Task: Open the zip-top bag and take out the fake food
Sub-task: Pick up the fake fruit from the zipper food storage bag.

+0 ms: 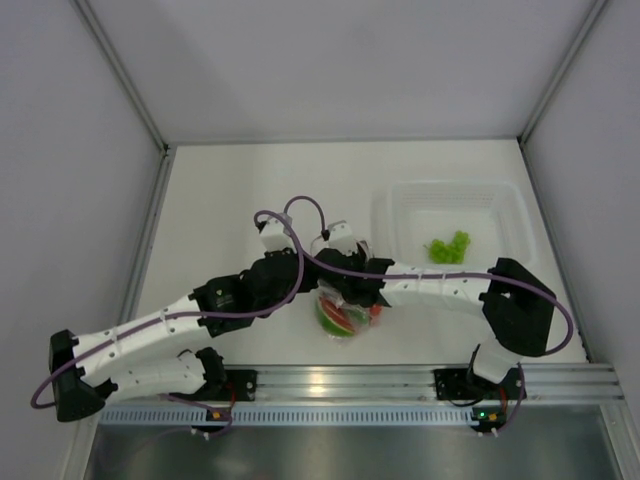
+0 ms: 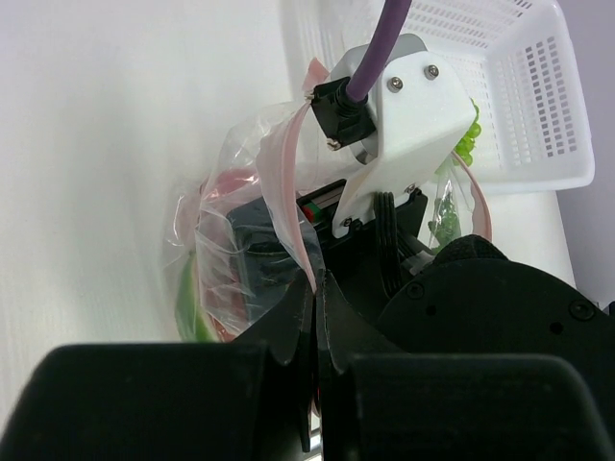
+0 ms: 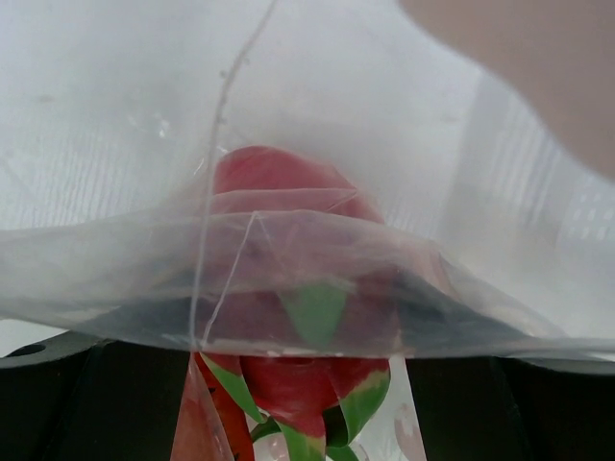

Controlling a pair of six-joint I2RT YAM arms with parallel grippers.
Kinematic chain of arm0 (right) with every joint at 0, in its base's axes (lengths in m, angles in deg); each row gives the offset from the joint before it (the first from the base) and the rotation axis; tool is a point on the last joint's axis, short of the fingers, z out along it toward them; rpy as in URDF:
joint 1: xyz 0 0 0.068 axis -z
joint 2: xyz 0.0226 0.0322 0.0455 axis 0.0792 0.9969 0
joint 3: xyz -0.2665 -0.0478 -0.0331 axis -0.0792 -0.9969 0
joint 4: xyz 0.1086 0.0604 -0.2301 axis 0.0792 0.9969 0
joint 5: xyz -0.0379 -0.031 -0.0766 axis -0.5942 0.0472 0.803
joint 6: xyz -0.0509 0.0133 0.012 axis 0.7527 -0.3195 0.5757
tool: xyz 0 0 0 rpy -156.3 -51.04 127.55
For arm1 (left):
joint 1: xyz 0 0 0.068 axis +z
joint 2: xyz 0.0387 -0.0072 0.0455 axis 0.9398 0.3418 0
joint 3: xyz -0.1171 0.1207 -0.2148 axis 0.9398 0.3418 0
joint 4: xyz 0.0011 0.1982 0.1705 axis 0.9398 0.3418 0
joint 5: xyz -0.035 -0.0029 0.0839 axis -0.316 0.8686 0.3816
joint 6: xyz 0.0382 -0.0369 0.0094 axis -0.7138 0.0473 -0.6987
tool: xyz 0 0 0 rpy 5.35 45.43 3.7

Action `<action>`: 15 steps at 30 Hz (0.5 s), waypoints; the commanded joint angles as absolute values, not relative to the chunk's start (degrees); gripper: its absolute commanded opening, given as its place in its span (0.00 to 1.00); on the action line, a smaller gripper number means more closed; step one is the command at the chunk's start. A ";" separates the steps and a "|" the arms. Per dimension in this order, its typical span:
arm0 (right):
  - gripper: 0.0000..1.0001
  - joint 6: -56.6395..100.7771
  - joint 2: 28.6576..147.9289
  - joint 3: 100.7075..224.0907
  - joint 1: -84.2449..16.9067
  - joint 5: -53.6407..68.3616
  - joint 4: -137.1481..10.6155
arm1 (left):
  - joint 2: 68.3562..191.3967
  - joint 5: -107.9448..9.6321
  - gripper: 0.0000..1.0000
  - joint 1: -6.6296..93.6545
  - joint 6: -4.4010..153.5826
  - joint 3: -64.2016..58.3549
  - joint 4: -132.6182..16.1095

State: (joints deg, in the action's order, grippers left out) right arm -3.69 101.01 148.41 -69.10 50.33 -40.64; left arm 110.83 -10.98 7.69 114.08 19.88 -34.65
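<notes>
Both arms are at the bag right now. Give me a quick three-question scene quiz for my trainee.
1. True or false: the left gripper is shut on the pink zip strip of the zip-top bag.
2. Where do the green grapes lie? A) in the white basket B) in a blue bowl C) in the left gripper
3. Fill in: the right wrist view looks through the plastic at the red ____ with green tips.
Key: 1 true; 2 A; 3 dragon fruit.
</notes>
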 commanded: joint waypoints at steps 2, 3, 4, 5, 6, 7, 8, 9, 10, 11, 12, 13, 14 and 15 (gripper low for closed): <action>0.62 -5.55 102.84 151.01 -73.45 52.18 -34.96 | 110.72 -11.10 0.00 8.05 114.34 19.85 -41.39; 0.64 -6.70 101.97 151.19 -73.45 53.66 -34.16 | 110.55 -11.19 0.00 8.05 114.43 20.20 -41.65; 0.64 -7.58 101.26 151.01 -73.45 54.20 -33.98 | 109.85 -11.80 0.00 8.05 114.43 20.55 -42.17; 0.65 -8.81 100.56 150.49 -73.45 54.72 -34.07 | 109.41 -12.33 0.00 8.05 114.43 20.90 -42.61; 0.65 -9.17 99.16 150.22 -73.36 54.90 -34.50 | 108.97 -12.85 0.00 7.96 114.60 21.25 -44.18; 0.65 -9.35 98.54 150.05 -73.10 54.64 -34.68 | 108.18 -13.55 0.00 8.05 114.78 21.78 -44.89; 0.65 -8.91 98.18 150.22 -72.49 54.21 -34.86 | 107.82 -14.61 0.00 7.96 114.87 21.78 -45.42; 0.64 -8.74 98.18 150.57 -72.13 53.85 -34.60 | 107.65 -15.14 0.00 7.96 114.78 21.61 -45.86; 0.65 -8.73 98.18 151.01 -71.78 53.76 -33.99 | 107.38 -15.40 0.00 7.96 114.60 20.83 -46.30; 0.65 -8.21 98.35 151.80 -70.82 53.50 -33.80 | 107.29 -15.75 0.00 7.87 114.52 20.04 -46.31; 0.65 -8.03 98.53 152.15 -70.20 52.54 -33.72 | 107.21 -15.93 0.00 7.96 113.73 19.33 -46.39; 0.66 -7.68 98.44 152.42 -69.41 52.01 -33.98 | 107.47 -16.02 0.00 7.96 113.29 18.54 -46.48; 0.66 -6.90 98.36 152.68 -67.75 51.48 -34.15 | 107.47 -16.11 0.00 7.96 112.85 16.79 -46.48; 0.66 -6.28 98.36 153.03 -67.04 51.22 -34.50 | 107.64 -16.28 0.00 7.87 112.06 15.99 -46.66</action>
State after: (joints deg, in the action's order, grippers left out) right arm -8.57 100.18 149.68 -68.46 51.05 -36.14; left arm 108.60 -14.24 7.84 113.62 21.28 -37.36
